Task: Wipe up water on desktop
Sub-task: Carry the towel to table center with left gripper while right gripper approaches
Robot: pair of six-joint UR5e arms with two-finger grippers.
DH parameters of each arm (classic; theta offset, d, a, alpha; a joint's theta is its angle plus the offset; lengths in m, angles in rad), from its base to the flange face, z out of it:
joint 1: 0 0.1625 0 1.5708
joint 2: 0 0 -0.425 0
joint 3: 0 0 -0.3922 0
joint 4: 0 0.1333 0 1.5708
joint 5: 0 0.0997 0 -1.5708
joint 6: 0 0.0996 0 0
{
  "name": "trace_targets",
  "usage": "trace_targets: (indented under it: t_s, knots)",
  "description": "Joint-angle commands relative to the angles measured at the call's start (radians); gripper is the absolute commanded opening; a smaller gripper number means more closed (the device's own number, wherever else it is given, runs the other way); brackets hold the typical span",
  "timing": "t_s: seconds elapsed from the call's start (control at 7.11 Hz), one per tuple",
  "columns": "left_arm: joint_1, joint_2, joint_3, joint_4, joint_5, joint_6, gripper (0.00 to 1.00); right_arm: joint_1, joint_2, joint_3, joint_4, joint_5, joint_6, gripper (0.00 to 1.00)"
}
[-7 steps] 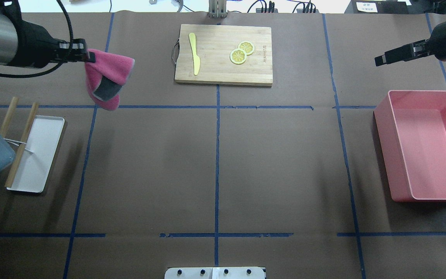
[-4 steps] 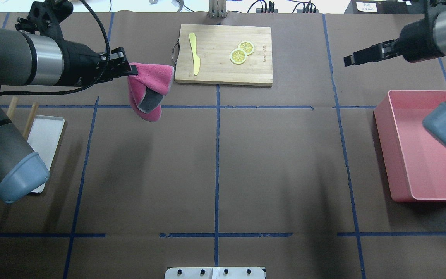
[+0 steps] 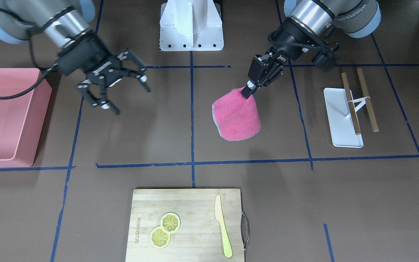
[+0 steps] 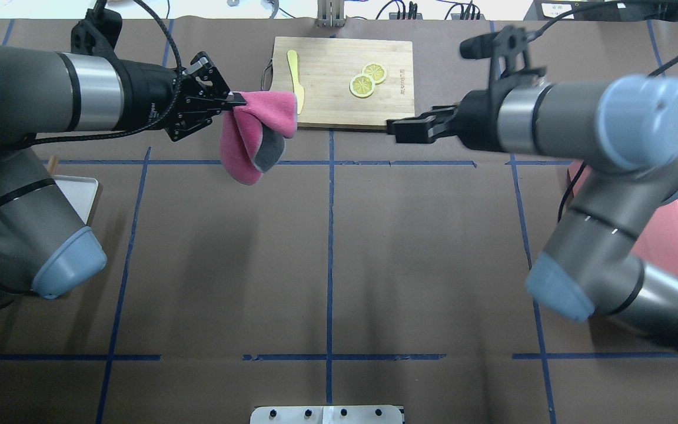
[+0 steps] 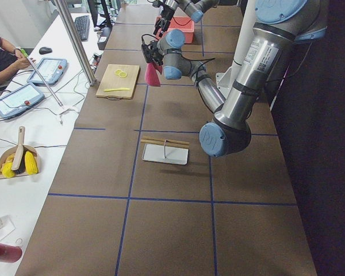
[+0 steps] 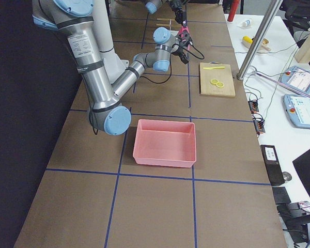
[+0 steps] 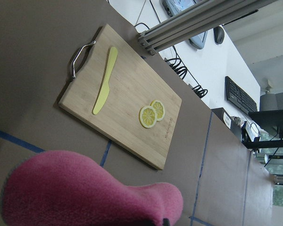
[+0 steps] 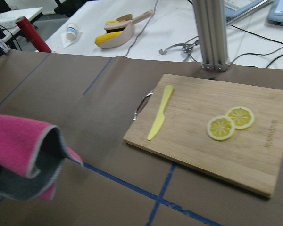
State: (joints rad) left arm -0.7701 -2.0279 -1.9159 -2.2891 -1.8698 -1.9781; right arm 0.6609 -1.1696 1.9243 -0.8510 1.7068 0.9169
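**Left arm carrying a pink cloth over the taped desk; right arm empty**

The desk (image 4: pixel 421 259), a matte dark-brown surface divided into rectangles by thin blue tape lines, fills the whole working area beneath both arms. The left gripper (image 3: pixel 248 94) has its fingers (image 4: pixel 234 100) clenched on one corner of a pink cloth (image 3: pixel 237 117). The cloth hangs down in a loose fold, and the overhead view shows its grey underside. There it hangs over a blue tape line, just beside the handle end of the cutting board (image 4: pixel 345 82). Its lower edge is well clear of the desk.

The right gripper (image 3: pixel 126 96) is held above the desk with its fingers (image 3: pixel 103 105) spread wide and nothing between them. In the front-facing view it sits between the pink bin (image 3: pixel 6 112) and the central tape line, well apart from the cloth.

The cutting board lies at the far side of the desk from the robot base. It carries a yellow knife (image 3: pixel 223 227) and two lemon slices (image 3: pixel 165 229), the slices overlapping. A white tray (image 3: pixel 340 120) with two wooden rods (image 3: pixel 366 100) mounted over it rests on the desk on the robot's left. The pink bin stands on the robot's right.
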Motion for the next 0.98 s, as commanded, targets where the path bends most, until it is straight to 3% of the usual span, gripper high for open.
trace_targets:
  t_s: [0.0,0.14,0.42,0.84]
  knots:
    - [0.044,-0.028,0.017,-0.009,-0.081,-0.093,0.0,-0.135,0.039,-0.001,0.043,-0.176,-0.045,1.0]
    - [0.045,-0.046,0.029,-0.01,-0.194,-0.052,0.0,-0.148,0.039,-0.001,0.047,-0.176,-0.111,1.0]
    - [0.042,-0.057,0.054,-0.013,-0.297,0.095,0.0,-0.162,0.038,-0.002,0.046,-0.171,-0.186,1.0]
    - [0.041,-0.066,0.063,-0.018,-0.33,0.191,0.0,-0.187,0.034,-0.002,0.038,-0.11,-0.312,0.99]
